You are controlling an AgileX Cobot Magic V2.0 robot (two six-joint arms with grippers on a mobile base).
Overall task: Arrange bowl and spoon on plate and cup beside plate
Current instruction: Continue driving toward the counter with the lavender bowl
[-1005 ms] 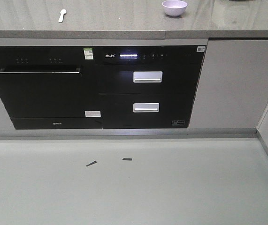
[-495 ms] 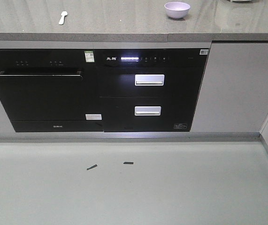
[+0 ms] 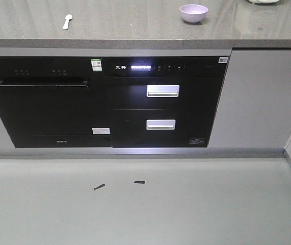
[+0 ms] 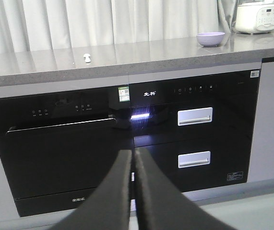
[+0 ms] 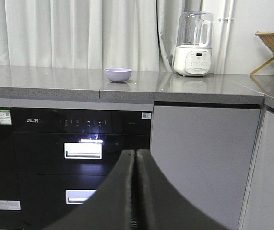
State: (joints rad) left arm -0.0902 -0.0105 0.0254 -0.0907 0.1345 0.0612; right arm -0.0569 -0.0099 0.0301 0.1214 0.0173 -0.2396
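End effectors first: the left end effector [image 4: 133, 154] and right end effector [image 5: 135, 152] each have fingers pressed together, nothing pinched, and point low at the cabinet fronts.

Two dark scraps [image 3: 99, 187] lie on the floor [image 3: 145, 219] between me and the units. Behind them is a black oven door [image 3: 43, 102] on the left, with two drawers with silver handles [image 3: 162, 91] beside it.

On the table [image 3: 135, 35] above, the spoon [image 3: 67, 21] lies flat toward the left. The bowl [image 3: 193, 13] stands upright toward the right, well apart from the spoon. Plate and cup show in no view. A white blender [image 5: 194, 45] stands farther back by the curtain.

Judgement: nothing is arranged yet, and the base looks too far off for either arm to reach.

Risks:
- Driving in with the arms this low could knock an end effector into the oven door or a drawer handle.
- The spoon is thin and flat, so a pinch may skate over it.
- The smooth bowl may slide if nudged.
- With no plate located, I have no place target.
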